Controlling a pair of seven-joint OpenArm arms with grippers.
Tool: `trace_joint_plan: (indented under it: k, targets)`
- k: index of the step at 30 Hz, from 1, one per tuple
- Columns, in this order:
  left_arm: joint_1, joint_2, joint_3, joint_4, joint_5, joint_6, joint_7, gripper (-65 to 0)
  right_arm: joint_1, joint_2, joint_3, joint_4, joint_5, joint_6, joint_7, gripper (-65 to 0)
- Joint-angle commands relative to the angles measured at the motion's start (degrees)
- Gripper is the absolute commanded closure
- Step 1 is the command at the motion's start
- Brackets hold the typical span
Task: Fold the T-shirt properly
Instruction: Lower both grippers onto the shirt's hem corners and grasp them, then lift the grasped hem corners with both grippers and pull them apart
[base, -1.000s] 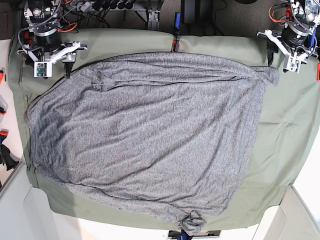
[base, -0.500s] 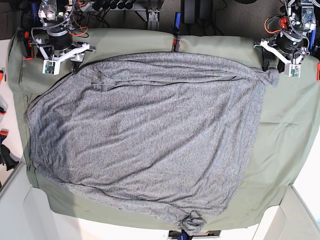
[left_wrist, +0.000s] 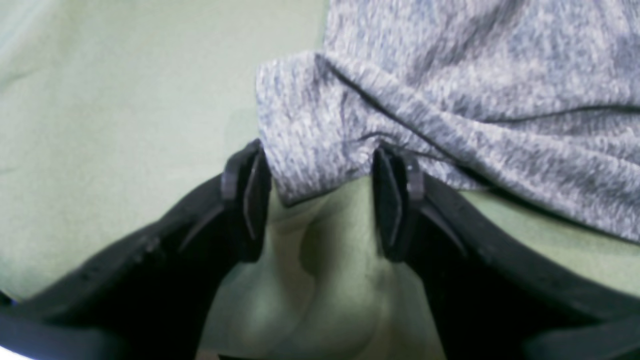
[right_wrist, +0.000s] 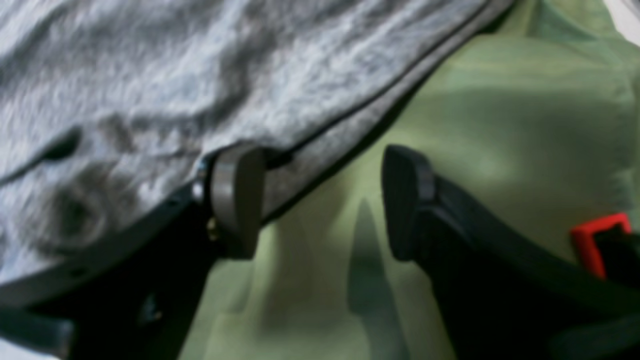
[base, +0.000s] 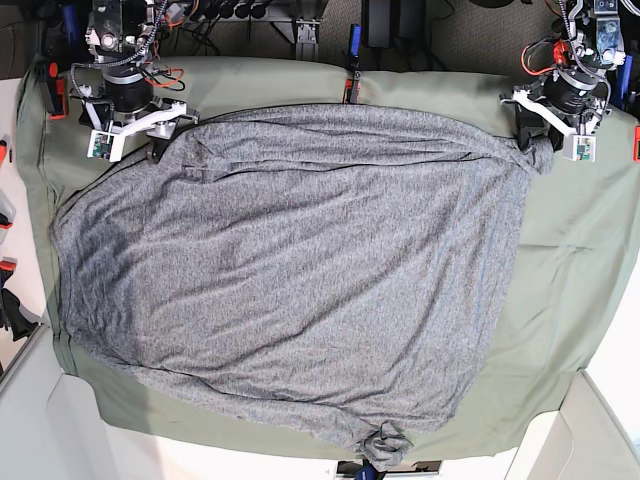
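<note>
The heather-grey T-shirt (base: 300, 270) lies spread wide over the table, with a bunched knot of fabric at its near edge (base: 385, 445). My left gripper (base: 540, 138) is at the shirt's far right corner. In the left wrist view it (left_wrist: 321, 157) is open, and the corner of the T-shirt (left_wrist: 320, 125) shows between its fingertips. My right gripper (base: 160, 140) is at the far left edge. Seen from the right wrist it (right_wrist: 322, 160) is open, one finger (right_wrist: 237, 195) above the T-shirt (right_wrist: 150, 90), whose hem runs across the gap.
A sage-green cloth (base: 570, 260) covers the table. Red clamps hold it at the far edge (base: 350, 88) and the right side (base: 636, 145). A red piece (right_wrist: 597, 235) shows beside the right gripper. Cables and arm bases crowd the far side.
Both arms have come down a little near the shirt's far corners. The shirt has not shifted.
</note>
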Motion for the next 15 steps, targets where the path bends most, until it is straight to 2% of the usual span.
trace_joint_plan:
  k: [1,6,15]
  targets:
    - [0.0,-0.5,-0.4,0.6,0.2,0.0,-1.0,-35.7,0.6,0.3,1.2,0.5,-0.4,-0.5,1.6,-37.3]
    - [0.0,-0.4,-0.4,0.6,1.8,0.0,-1.5,-35.6,3.3,0.0,4.1,-3.0,0.0,-0.5,1.6,-37.3]
    - [-0.3,-0.4,-0.4,0.5,3.9,0.0,-2.7,-35.6,6.3,-2.2,3.9,-6.7,0.3,-0.2,1.6,-37.3]
